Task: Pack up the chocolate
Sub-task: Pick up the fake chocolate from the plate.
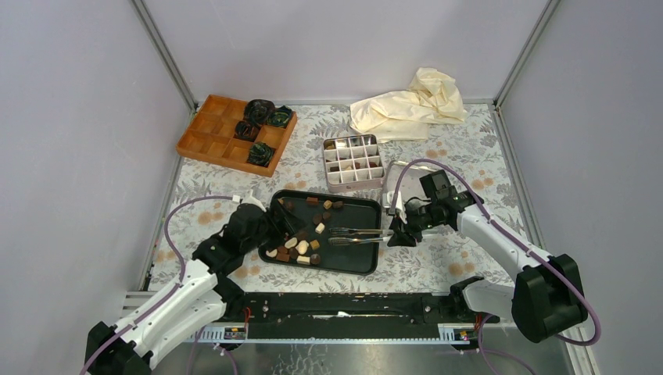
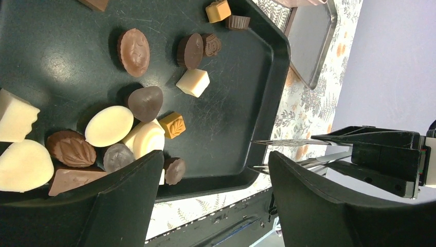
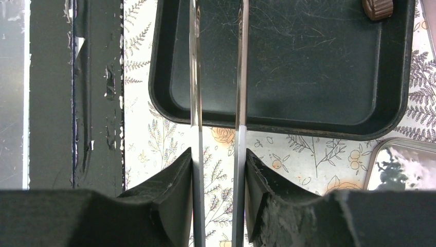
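Across the tray [image 1: 356, 262], chocolate [image 1: 302, 247] by spread left tool [image 2: 216, 162], clear of tongs [image 1: 356, 231] pinched in right tool [image 3: 218, 154].

no readable text, no labels or brands, no numbers or signs in any view

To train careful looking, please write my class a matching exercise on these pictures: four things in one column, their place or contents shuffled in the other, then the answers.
1 tongs
2 black tray
3 wooden box
4 cloth

a crumpled at the back of the table
b holds dark paper cups
c clamped in the right gripper
d holds loose chocolates

Pairs: 1c, 2d, 3b, 4a
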`<state>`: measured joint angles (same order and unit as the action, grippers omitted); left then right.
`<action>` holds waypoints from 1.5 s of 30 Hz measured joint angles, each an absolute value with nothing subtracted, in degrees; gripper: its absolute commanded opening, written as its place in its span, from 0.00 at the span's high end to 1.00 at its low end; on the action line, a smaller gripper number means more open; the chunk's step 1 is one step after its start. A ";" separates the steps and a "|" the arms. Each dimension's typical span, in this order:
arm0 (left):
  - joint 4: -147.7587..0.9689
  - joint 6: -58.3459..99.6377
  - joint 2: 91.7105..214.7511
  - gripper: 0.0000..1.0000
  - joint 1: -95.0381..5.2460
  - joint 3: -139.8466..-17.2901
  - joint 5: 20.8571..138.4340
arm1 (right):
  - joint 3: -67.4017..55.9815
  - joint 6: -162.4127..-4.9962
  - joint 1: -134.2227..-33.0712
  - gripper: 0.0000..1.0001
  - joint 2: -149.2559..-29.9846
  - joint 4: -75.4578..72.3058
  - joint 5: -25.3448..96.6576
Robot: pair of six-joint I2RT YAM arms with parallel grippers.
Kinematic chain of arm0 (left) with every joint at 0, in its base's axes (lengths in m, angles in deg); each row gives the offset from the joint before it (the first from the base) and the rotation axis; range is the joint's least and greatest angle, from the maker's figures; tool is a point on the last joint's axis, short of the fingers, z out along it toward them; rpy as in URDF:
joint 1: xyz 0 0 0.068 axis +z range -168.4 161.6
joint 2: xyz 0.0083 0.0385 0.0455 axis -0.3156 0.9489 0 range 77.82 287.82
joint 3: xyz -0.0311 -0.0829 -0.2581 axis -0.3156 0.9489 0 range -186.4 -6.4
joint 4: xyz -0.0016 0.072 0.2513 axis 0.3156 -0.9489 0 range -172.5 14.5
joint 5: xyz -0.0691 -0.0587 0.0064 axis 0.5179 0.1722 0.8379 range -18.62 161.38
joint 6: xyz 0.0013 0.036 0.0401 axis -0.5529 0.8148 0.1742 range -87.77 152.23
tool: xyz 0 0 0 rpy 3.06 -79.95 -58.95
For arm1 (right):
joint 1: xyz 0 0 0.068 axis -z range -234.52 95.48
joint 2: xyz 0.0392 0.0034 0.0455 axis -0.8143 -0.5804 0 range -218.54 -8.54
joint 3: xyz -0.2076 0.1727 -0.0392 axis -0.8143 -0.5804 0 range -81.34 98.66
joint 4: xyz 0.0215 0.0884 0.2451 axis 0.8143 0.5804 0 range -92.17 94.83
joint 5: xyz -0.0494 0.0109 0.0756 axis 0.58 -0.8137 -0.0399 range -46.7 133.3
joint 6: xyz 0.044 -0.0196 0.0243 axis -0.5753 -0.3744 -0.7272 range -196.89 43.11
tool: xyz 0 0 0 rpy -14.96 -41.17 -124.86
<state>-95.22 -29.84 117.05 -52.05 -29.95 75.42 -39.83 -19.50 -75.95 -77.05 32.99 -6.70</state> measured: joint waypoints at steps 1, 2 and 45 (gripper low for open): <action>-95.18 -30.03 116.61 0.18 -52.05 -29.53 75.46 | -39.87 -19.81 -75.95 0.58 -77.03 32.85 -6.66; -95.14 -30.36 116.04 0.18 -52.05 -29.10 75.46 | -39.87 -20.05 -75.95 0.58 -77.01 32.64 -6.63; -91.55 -33.51 115.89 0.18 -52.11 -26.58 75.48 | -40.02 -29.93 -78.86 0.59 -77.29 28.44 0.71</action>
